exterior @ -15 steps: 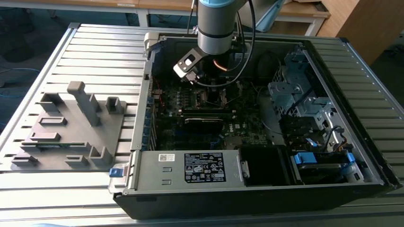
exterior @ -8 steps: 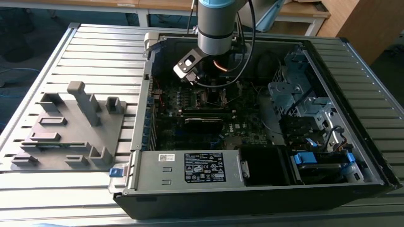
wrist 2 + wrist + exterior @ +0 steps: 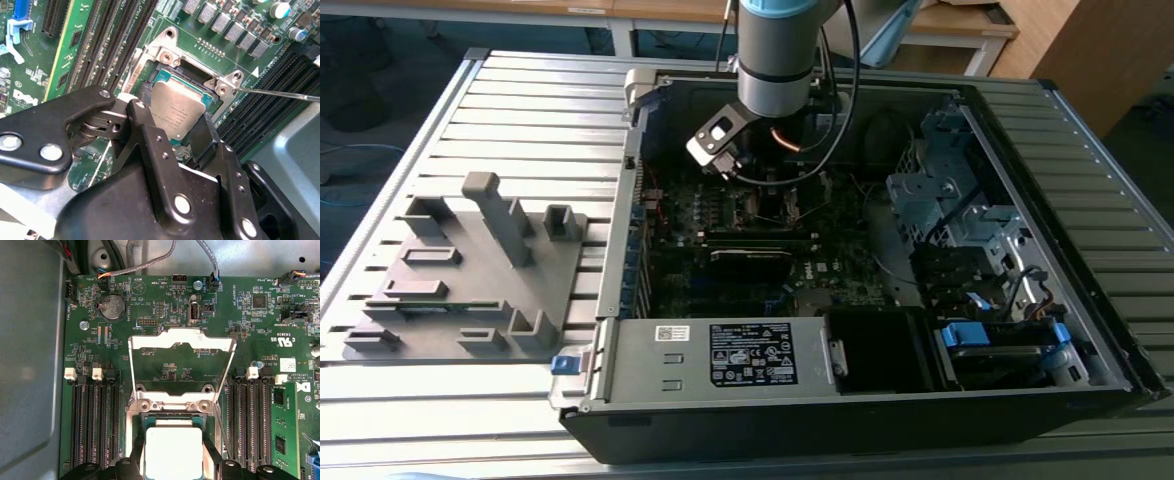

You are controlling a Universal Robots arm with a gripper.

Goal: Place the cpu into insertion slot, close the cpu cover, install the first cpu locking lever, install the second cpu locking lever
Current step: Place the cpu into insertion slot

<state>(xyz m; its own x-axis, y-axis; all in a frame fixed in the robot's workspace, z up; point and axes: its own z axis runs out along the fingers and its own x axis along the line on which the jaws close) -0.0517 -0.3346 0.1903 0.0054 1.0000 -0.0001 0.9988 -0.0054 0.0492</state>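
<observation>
The cpu [image 3: 180,107], a flat silver-grey square, lies level in the insertion slot [image 3: 176,71] on the green board. My gripper [image 3: 177,120] is part open around it, with one black finger [image 3: 145,99] beside one edge and the other finger [image 3: 210,134] beside the opposite edge. In the first wrist view the cpu [image 3: 173,452] shows bright white between the same fingers [image 3: 137,456]. The cpu cover [image 3: 182,341], a thin silver frame, stands raised on its hinge beyond the slot. A thin metal locking lever [image 3: 280,93] sticks out free beside the socket.
Long black memory slots [image 3: 95,420] run along both sides of the socket, with a green memory stick [image 3: 281,425] in one. In the exterior view the arm [image 3: 774,60] reaches down into the open computer case [image 3: 854,330]. A grey fixture block [image 3: 467,270] sits at the exterior view's left.
</observation>
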